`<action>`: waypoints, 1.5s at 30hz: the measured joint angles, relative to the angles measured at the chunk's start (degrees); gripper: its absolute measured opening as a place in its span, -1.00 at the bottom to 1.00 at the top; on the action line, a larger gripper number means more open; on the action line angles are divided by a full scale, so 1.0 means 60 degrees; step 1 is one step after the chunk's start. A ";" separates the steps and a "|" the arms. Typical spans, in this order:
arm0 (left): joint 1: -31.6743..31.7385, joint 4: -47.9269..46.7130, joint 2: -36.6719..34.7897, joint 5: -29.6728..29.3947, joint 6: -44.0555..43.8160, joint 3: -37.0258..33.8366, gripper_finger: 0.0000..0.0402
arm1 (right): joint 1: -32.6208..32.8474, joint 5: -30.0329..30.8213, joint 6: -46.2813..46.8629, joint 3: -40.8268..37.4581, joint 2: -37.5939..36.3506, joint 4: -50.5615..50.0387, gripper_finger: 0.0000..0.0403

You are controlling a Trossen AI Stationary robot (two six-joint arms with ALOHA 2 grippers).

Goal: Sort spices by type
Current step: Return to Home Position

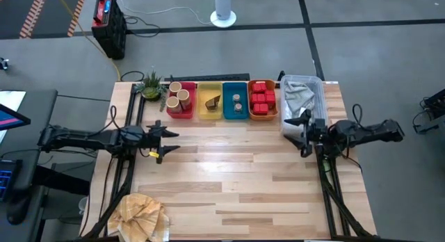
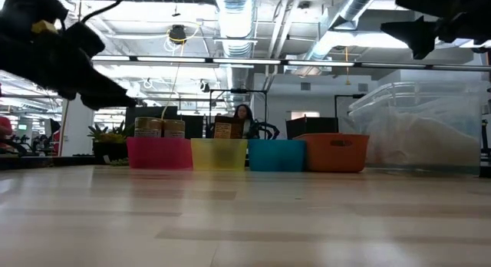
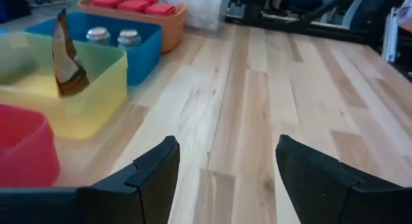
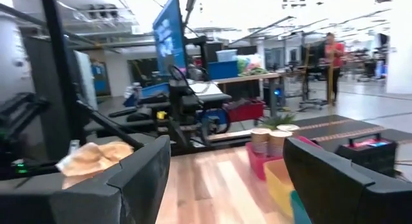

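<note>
The spices sit in four small bins at the table's far edge. Tan cylinders (image 1: 179, 94) stand in the red bin (image 1: 182, 111). A dark brown wedge (image 1: 212, 101) leans in the yellow bin (image 3: 96, 89). Two grey round tins (image 1: 237, 102) are in the blue bin. Red packs (image 1: 261, 99) fill the orange bin. My left gripper (image 1: 169, 140) hovers open over the table's left side, holding nothing. My right gripper (image 1: 297, 132) hovers open at the right side, near the clear tub, also holding nothing.
A clear plastic tub (image 1: 303, 99) with pale wrapping stands right of the orange bin. A small potted plant (image 1: 151, 85) stands left of the red bin. Crumpled tan paper (image 1: 142, 215) lies at the near left corner. Bare wood (image 1: 236, 179) spans the middle. People show beyond the table.
</note>
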 joint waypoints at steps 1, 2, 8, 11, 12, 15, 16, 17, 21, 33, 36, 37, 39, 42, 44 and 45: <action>0.0000 0.0080 0.0003 -0.0007 0.0002 -0.0147 0.22 | 0.0091 0.0001 -0.0003 0.0000 0.0000 0.0036 0.62; 0.0000 0.0134 0.0006 -0.0008 0.0003 -0.0271 0.22 | 0.0174 0.0008 -0.0024 0.0000 -0.0002 0.0036 0.62; 0.0000 0.0232 -0.0042 -0.0018 0.0009 -0.0425 0.22 | 0.0303 0.1247 -0.0154 0.0000 -0.0312 -0.0822 0.62; 0.0000 0.0175 -0.0232 0.0030 0.0006 -0.0436 0.22 | 0.0324 0.1348 -0.0111 0.0000 -0.0765 -0.0970 0.62; 0.0000 0.0156 -0.0330 0.0056 0.0002 -0.0439 0.22 | 0.0373 0.1322 -0.0114 0.0000 -0.0954 -0.0968 0.62; 0.0000 -0.0031 -0.0705 0.0149 0.0046 -0.0445 0.22 | 0.0598 0.1330 -0.0191 0.0017 -0.1291 -0.1005 0.62; 0.0000 -0.0128 -0.0853 0.0174 0.0102 -0.0448 0.22 | 0.0656 0.1334 -0.0225 0.0039 -0.1278 -0.1021 0.62; 0.0000 -0.0186 -0.0998 0.0174 0.0145 -0.0451 0.22 | 0.0716 0.1332 -0.0208 0.0040 -0.1275 -0.1088 0.62; 0.0000 -0.0324 -0.1535 0.0177 0.0276 -0.0461 0.22 | 0.0886 0.1337 0.0192 0.0051 -0.1282 -0.1165 0.62; -0.0009 -0.0531 -0.1803 0.0840 0.1131 -0.0472 0.22 | 0.1188 0.1319 0.2317 -0.0050 -0.1255 -0.1584 0.62; -0.0007 -0.0481 -0.1805 0.0858 0.1354 -0.0472 0.22 | 0.1189 0.1256 0.2930 -0.0372 -0.1226 -0.1298 0.62; -0.0007 -0.0409 -0.1805 0.0858 0.1398 -0.0472 0.22 | 0.1214 0.1192 0.3047 -0.0458 -0.1253 -0.1268 0.62; -0.0007 -0.0285 -0.1805 0.0857 0.1412 -0.0472 0.22 | 0.1298 0.0931 0.3178 -0.0639 -0.1264 -0.1159 0.62; -0.0007 -0.0202 -0.1805 0.0841 0.1419 -0.0478 0.22 | 0.1481 0.0748 0.3381 -0.0890 -0.1246 -0.1324 0.62; -0.0007 -0.0196 -0.1805 0.0829 0.1410 -0.0480 0.22 | 0.1631 0.0750 0.3418 -0.0892 -0.1260 -0.1291 0.62; -0.0007 -0.0186 -0.1805 0.0825 0.1353 -0.0480 0.22 | 0.1706 0.0750 0.3419 -0.0889 -0.1264 -0.1301 0.62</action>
